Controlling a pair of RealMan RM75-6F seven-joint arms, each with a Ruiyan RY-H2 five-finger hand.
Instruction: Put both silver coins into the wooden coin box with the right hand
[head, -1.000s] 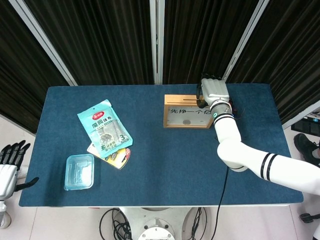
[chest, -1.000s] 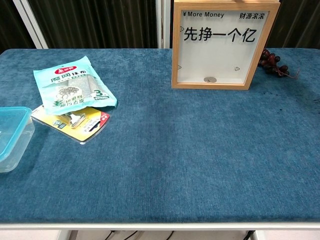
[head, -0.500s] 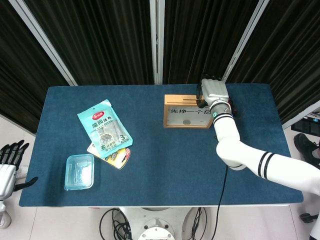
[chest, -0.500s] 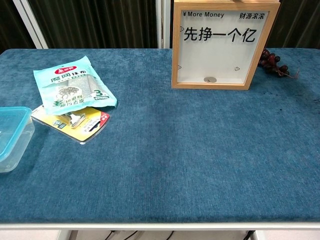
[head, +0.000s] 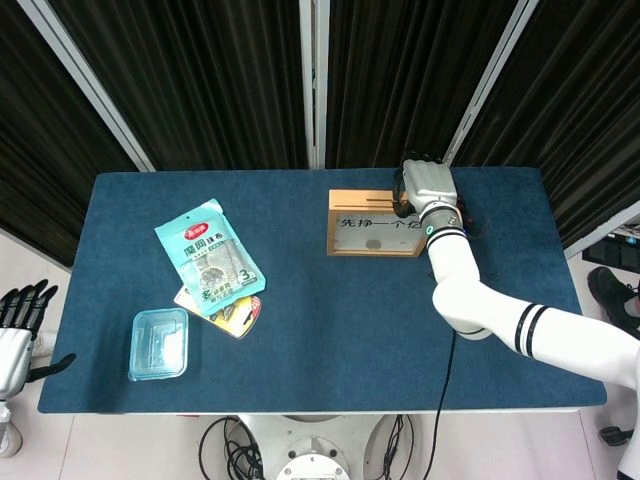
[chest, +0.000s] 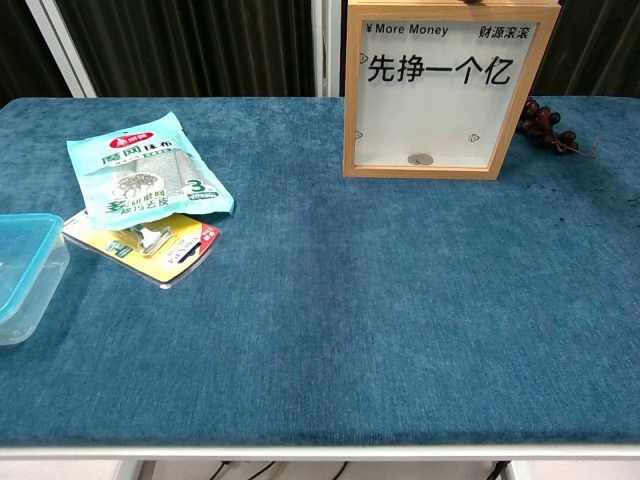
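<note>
The wooden coin box (head: 375, 236) stands upright at the back right of the blue table; the chest view shows its glass front (chest: 448, 90) with printed characters. One silver coin (chest: 422, 159) lies at the bottom inside the box, also seen as a grey spot, the coin (head: 373, 243), in the head view. My right hand (head: 428, 183) hovers over the box's top right edge, its fingers curled down at the top. What they hold is hidden. No other coin shows. My left hand (head: 15, 330) hangs off the table's left front, fingers spread, holding nothing.
A teal cleaning cloth packet (head: 208, 257) overlaps a yellow and red pack (head: 235, 312) on the left. A clear blue lidded container (head: 158, 343) sits at the front left. Dark grapes (chest: 545, 125) lie right of the box. My right forearm (head: 470, 300) crosses the right side.
My right hand stays at the top of the box with hardly any shift. My left hand has stayed still at the frame's edge.
</note>
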